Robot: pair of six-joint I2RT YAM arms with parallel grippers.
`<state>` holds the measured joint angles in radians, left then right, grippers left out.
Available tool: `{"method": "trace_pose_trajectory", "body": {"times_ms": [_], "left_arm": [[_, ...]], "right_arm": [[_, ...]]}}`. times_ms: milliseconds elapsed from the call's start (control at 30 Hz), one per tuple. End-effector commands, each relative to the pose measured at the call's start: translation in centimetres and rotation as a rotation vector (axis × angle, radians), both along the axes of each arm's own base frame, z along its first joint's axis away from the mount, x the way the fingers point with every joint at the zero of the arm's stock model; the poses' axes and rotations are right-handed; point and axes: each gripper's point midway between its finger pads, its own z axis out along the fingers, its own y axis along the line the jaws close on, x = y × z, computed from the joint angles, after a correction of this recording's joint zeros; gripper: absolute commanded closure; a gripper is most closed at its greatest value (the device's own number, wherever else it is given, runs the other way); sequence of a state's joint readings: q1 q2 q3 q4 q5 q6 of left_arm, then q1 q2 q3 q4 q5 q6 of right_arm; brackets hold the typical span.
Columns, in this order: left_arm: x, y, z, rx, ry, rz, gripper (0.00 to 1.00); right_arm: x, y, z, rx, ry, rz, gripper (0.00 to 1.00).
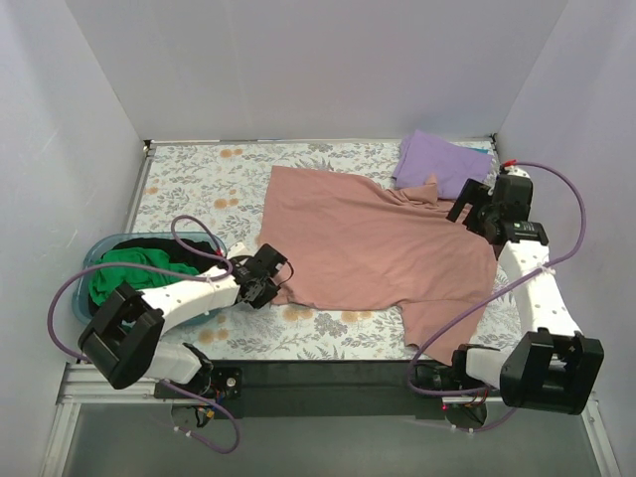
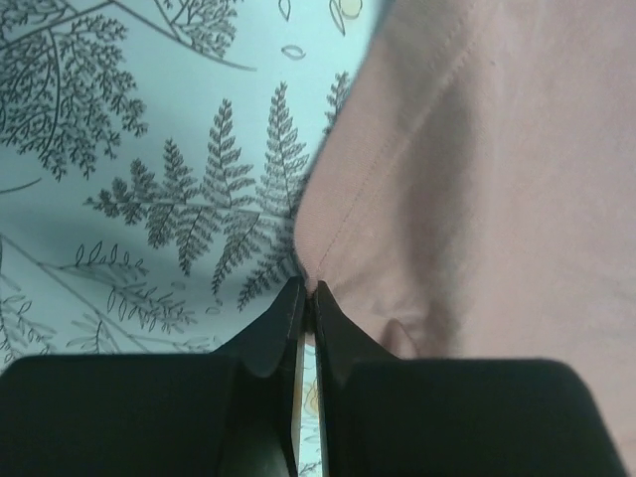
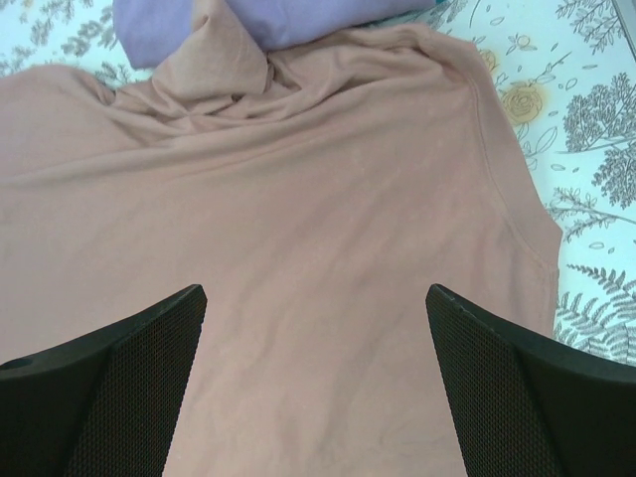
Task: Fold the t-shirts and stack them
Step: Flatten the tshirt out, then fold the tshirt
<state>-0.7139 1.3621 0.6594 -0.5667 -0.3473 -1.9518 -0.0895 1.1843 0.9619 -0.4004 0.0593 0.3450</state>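
The dusty-pink t-shirt point(image 1: 378, 243) lies spread out over the middle of the floral table. My left gripper point(image 1: 270, 283) is at its near-left corner. In the left wrist view the left gripper point(image 2: 306, 290) is shut, with the hem corner of the pink shirt point(image 2: 497, 179) pinched at the fingertips. My right gripper point(image 1: 467, 209) hovers over the shirt's far right part. It is open and empty point(image 3: 316, 298) above the pink cloth point(image 3: 318, 179). The lavender-purple t-shirt point(image 1: 442, 164) lies at the back right, touching the pink one; it also shows in the right wrist view point(image 3: 288, 20). The bright green t-shirt point(image 1: 129, 273) lies in the basket.
The teal plastic basket point(image 1: 83, 268) stands at the near left and also holds a black cloth point(image 1: 149, 245). White walls close in the table on the left, back and right. The table's dark front edge point(image 1: 328, 373) runs between the arm bases.
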Motion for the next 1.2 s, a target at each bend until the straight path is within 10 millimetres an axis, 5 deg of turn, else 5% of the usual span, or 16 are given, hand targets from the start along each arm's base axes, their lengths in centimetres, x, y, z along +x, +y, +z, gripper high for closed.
{"method": "trace_pose_trajectory", "body": {"times_ms": [0,267,467,633,800,1000,1167], "left_arm": [[-1.1,0.1,1.6,0.004,-0.016,-0.049,1.0],[-0.3,1.5,7.8,-0.047,-0.207,-0.017,1.0],[-0.4,3.1,9.6,-0.032,-0.268,0.031,1.0],[-0.7,5.0,9.8,0.015,-0.284,0.1,1.0],[-0.4,4.4,9.7,-0.001,-0.3,0.072,1.0],[-0.2,4.9,9.6,0.022,-0.305,0.094,1.0],[-0.2,5.0,9.7,0.016,-0.313,0.1,1.0]], "right_arm": [[-2.1,0.9,0.0,-0.053,0.027,0.002,0.02],[-9.1,7.2,-2.8,-0.082,0.143,0.22,0.02],[-16.2,10.7,-5.0,-0.034,0.308,0.322,0.01],[-21.9,11.8,-7.8,-0.087,0.505,0.322,0.02],[-27.3,10.5,-8.7,-0.187,0.668,0.294,0.02],[-29.4,9.3,-10.6,-0.272,0.784,0.307,0.08],[-28.5,11.7,-11.5,-0.256,0.782,0.421,0.17]]}}
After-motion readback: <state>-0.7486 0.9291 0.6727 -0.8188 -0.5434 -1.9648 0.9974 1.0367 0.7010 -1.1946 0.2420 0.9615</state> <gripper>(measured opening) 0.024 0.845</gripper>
